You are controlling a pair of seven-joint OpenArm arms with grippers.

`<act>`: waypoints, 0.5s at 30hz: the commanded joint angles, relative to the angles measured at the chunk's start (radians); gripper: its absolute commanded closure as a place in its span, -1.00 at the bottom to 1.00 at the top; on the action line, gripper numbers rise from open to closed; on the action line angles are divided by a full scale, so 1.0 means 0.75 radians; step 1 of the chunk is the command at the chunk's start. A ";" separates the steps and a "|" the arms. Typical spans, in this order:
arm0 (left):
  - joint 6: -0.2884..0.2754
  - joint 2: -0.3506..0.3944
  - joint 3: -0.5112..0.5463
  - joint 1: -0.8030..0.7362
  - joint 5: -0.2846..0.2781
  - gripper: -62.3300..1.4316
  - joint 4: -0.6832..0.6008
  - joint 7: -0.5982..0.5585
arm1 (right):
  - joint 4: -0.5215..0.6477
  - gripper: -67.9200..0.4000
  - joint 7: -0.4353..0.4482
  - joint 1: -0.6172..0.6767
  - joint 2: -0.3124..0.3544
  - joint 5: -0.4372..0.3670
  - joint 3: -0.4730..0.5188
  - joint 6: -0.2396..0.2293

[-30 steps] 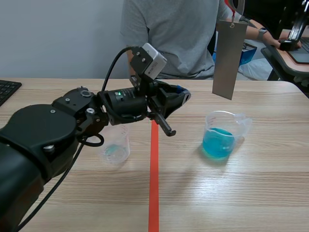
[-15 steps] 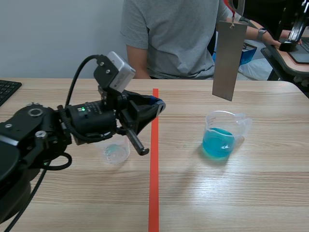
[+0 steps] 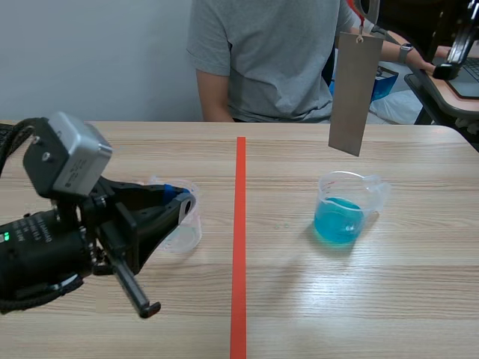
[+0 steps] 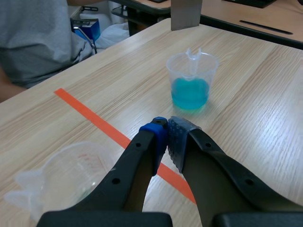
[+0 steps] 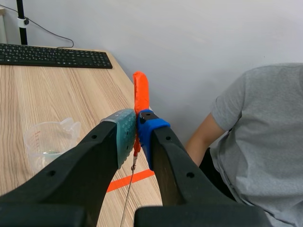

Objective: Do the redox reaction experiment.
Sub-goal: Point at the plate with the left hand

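The metal plate hangs free in the air, above and a little beyond the beaker of blue liquid, and touches nothing. We begin at the right jaws: they are closed tight on an orange tab, which is pinched between the pads. A thin wire drops from the tab, and we judge that it carries the plate below. The left jaws are closed on nothing, their two pads meeting. They sit well above the surface on the left of the orange tape line, just in front of the nearly empty beaker and well apart from the blue one. A person sits across the surface.

We judge the step in hand to be lowering the plate into the blue liquid. To do it well, we should first bring the plate squarely over the beaker's mouth and let any swing on the wire die out. Then we should go down slowly and straight, so that the plate's lower edge clears the rim and spout. The plate looks only a little narrower than the mouth, so a tilted or hasty entry could knock the light beaker over. We should keep the grip on the tab firm throughout.
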State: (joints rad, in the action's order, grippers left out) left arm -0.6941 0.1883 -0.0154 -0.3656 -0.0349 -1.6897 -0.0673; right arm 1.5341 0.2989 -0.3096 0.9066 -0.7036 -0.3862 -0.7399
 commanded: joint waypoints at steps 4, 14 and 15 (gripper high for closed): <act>-0.003 -0.006 0.050 -0.167 -0.019 0.84 -0.129 -0.035 | 0.018 0.96 0.030 -0.023 0.025 -0.020 0.007 -0.008; -0.003 -0.005 0.134 -0.481 -0.018 0.84 -0.354 -0.064 | 0.018 0.96 0.030 -0.023 0.025 -0.020 0.007 -0.008; -0.003 -0.004 0.138 -0.500 -0.018 0.84 -0.368 -0.065 | 0.018 0.96 0.030 -0.023 0.026 -0.020 0.007 -0.008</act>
State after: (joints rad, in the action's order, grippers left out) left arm -0.6941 0.1883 0.0868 -0.7403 -0.0345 -1.9522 -0.1013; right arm 1.5341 0.2989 -0.3096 0.9066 -0.7036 -0.3862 -0.7399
